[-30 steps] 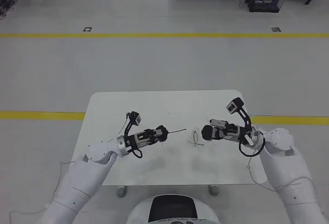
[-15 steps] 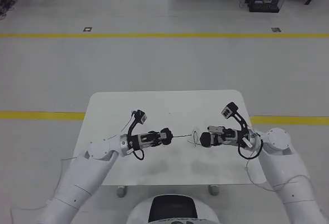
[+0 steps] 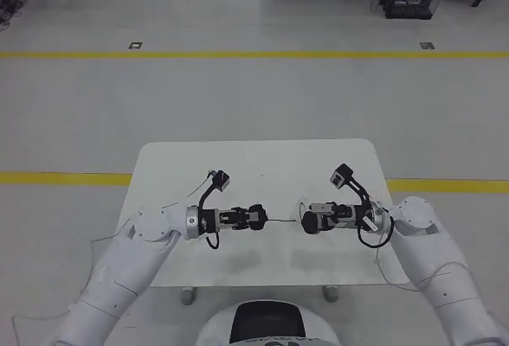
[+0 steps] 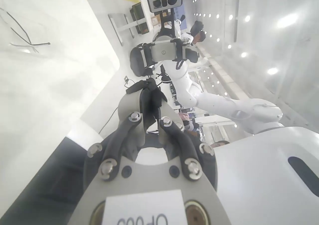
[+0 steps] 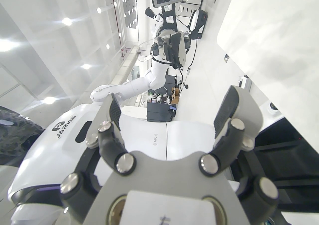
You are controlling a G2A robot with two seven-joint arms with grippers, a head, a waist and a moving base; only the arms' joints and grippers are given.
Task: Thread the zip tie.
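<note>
So the left gripper (image 3: 256, 216) has its fingers pinched tight on the zip tie (image 3: 277, 220), a thin, black, near-straight strip. It sticks out sideways over the table (image 3: 254, 164) toward the right gripper (image 3: 306, 221). The tip ends just beside that gripper, and I honestly can't tell whether it touches.

The right gripper's fingers (image 5: 113, 109) are spread wide with nothing between them. You can see black ribbed pads on grey metal links, with shiny round bolt heads. In the left wrist view, the same kind of grey links fold in until the dark pads meet around the tie.

The table is matte white and flat, with rounded corners. A few loose dark strands (image 4: 23, 36) lie on it, thin and wiry, crossing each other, near the right gripper.

Room-wise, both grippers face each other over the middle of the table. They're a bit toward the near side and well in from the left and right edges. The far edge is well apart from both.
</note>
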